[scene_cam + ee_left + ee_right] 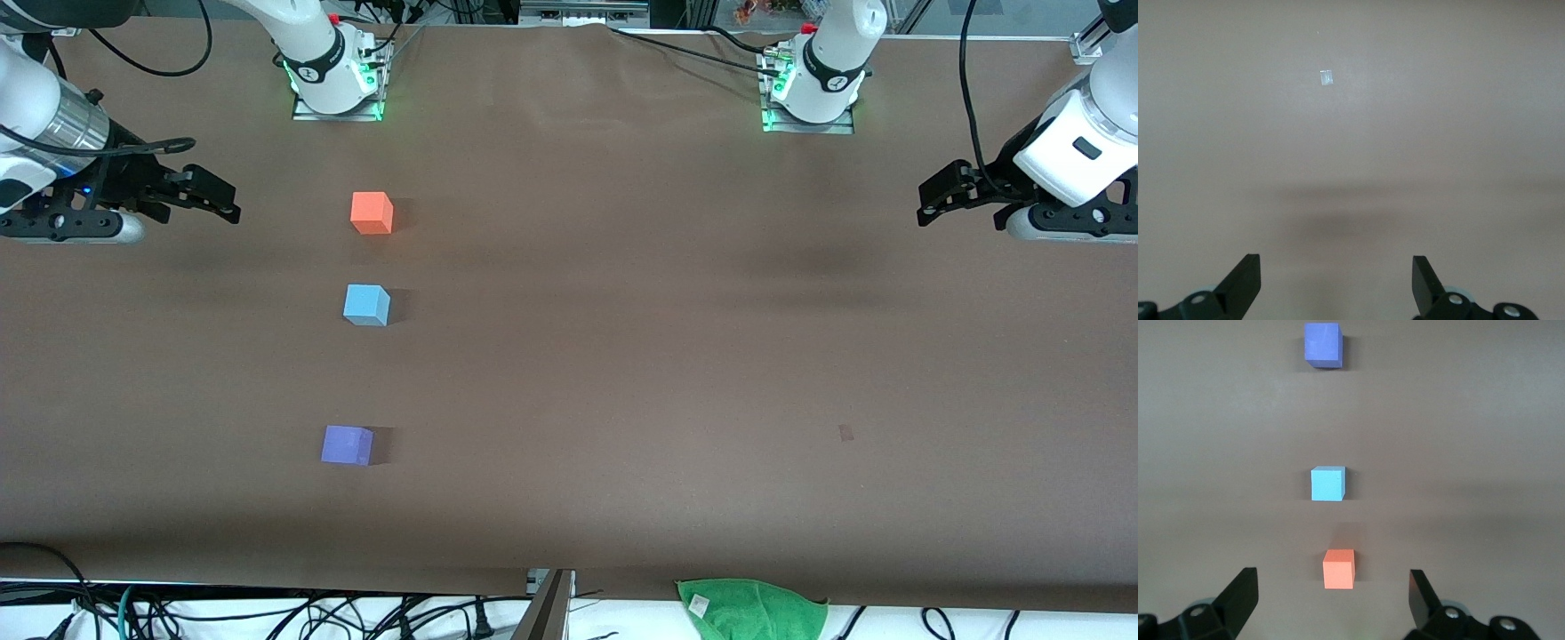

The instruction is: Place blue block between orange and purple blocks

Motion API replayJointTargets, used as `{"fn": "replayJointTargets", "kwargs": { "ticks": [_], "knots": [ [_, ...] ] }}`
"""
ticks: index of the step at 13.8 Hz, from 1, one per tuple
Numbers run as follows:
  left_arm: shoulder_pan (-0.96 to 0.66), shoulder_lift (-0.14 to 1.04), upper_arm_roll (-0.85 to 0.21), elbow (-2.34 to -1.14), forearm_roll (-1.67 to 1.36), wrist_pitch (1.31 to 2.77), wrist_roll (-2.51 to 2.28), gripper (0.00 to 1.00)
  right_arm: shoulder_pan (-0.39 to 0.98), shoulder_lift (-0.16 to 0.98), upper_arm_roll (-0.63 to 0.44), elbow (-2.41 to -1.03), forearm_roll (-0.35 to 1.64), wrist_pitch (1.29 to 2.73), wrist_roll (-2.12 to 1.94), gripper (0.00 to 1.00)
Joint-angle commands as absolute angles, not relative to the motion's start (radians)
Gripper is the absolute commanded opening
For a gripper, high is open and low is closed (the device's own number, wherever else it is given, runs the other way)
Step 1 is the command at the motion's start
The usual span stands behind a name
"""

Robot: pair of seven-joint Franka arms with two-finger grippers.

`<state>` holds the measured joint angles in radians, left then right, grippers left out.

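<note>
The blue block (366,305) sits on the brown table between the orange block (372,213), which lies farther from the front camera, and the purple block (347,444), which lies nearer. The three stand in a line toward the right arm's end; the blue one is closer to the orange one. The right wrist view shows all three: orange (1339,569), blue (1328,483), purple (1323,345). My right gripper (222,200) is open and empty, raised at the right arm's end of the table. My left gripper (929,200) is open and empty, raised at the left arm's end.
A green cloth (751,606) hangs over the table's edge nearest the front camera. A small patch of tape (845,433) lies on the table toward the left arm's end; it also shows in the left wrist view (1327,77). Cables run below the near edge.
</note>
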<state>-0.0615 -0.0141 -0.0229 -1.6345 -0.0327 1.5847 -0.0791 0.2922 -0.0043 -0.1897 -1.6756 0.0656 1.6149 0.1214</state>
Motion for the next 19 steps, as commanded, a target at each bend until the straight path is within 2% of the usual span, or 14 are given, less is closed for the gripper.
{"fn": "replayJointTargets", "kwargs": {
  "ticks": [1, 3, 4, 19],
  "knots": [
    [-0.061, -0.005, -0.025, -1.606, -0.009, 1.56, -0.06, 1.0, 0.091, 0.003, 0.021, -1.669, 0.006, 1.606, 0.098, 1.0],
    [-0.061, -0.005, -0.025, -1.606, -0.008, 1.56, -0.06, 1.0, -0.006, 0.003, 0.109, -1.669, 0.003, 1.605, 0.083, 1.0],
    [-0.061, -0.005, -0.025, -1.606, -0.005, 1.56, -0.06, 1.0, -0.015, 0.002, 0.117, -1.667, 0.002, 1.602, 0.057, 1.0],
    [-0.061, -0.005, -0.025, -1.606, -0.005, 1.562, -0.06, 1.0, -0.014, 0.011, 0.12, -1.634, 0.015, 1.597, 0.052, 1.0]
  ]
}}
